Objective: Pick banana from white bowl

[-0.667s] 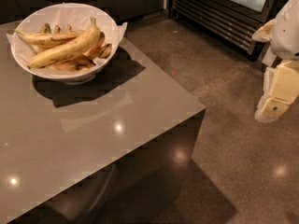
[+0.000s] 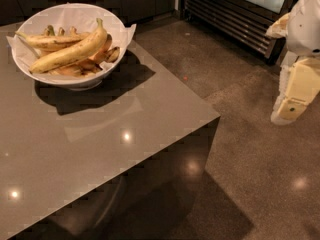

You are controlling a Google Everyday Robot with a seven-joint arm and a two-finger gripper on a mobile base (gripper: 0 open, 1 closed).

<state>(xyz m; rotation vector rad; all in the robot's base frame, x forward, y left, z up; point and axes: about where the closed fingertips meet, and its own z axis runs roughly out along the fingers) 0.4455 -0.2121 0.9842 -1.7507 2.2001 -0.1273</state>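
- Grey glossy rectangular table (image 2: 100, 149) fills the left and centre; one corner points right, toward the dark polished floor (image 2: 250, 149).
- Back of the room: 1 black appliance with a slatted grille (image 2: 225, 19) at upper right, dark cabinet fronts behind the table.
- 1 wide shallow round white bowl (image 2: 60, 79) sits on the far left part of the table, near the back edge, with its shadow falling on the table to the right.
- Bowl is lined with crinkled white paper (image 2: 127, 34); corners stick out past the rim on the left and right.
- 1 long thick yellow banana with brown specks (image 2: 70, 51) lies on top of the pile in the bowl, running diagonally, stem tip up at the right.
- 1 thinner, shorter yellow banana (image 2: 50, 40) lies just behind it, touching it.
- Small brownish bananas (image 2: 107, 54) lie under and beside those two; exact count can't be told, at least 3.
- 1 white and cream robot gripper (image 2: 287, 111) hangs at the far right edge over the floor, well apart from the table and the bowl, touching nothing.
- Whether the gripper is released or clenched: released.
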